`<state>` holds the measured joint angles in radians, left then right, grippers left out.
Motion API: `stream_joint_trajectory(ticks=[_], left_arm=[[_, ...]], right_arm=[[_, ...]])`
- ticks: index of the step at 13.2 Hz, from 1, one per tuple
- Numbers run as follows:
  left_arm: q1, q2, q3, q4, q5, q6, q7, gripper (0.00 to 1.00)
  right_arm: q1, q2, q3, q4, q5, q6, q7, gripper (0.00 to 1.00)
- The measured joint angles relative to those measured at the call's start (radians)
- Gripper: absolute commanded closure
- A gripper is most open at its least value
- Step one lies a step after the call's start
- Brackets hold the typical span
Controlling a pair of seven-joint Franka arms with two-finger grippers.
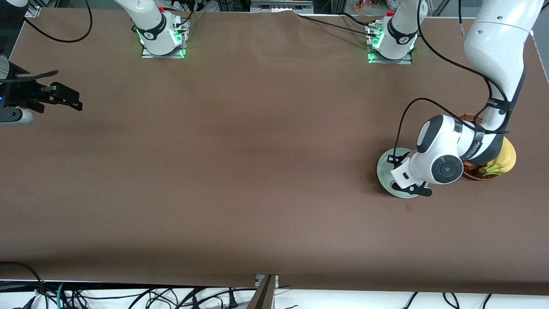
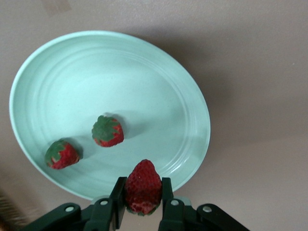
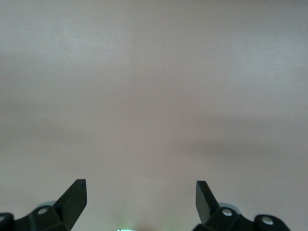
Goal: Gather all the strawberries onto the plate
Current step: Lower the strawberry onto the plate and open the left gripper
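held strawberry: pinched between the left gripper fingers, over the plate's rim
plate: mint-green, beside the wicker basket; two strawberries lie in it
right gripper: fingers wide, waiting over bare bench

The plate is pale mint-green and plain. The three strawberries are red, with green leafy tops. The tablecloth is plain brown. The bananas are yellow.
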<state>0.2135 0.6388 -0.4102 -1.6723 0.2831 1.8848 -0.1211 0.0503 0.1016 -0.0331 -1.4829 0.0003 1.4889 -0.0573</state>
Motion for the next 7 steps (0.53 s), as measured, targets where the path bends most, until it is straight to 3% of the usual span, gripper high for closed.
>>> stream_joint_trajectory(ticks=[1,7], left_arm=[[0.0,0.004,0.0,0.0,0.0,0.007,0.001,0.0],[0.0,0.005,-0.001,0.006,0.0,0.007,0.001,0.0]], right_arm=[[0.0,0.0,0.0,0.0,0.0,0.0,0.0,0.0],[0.0,0.0,0.0,0.0,0.0,0.0,0.0,0.0]])
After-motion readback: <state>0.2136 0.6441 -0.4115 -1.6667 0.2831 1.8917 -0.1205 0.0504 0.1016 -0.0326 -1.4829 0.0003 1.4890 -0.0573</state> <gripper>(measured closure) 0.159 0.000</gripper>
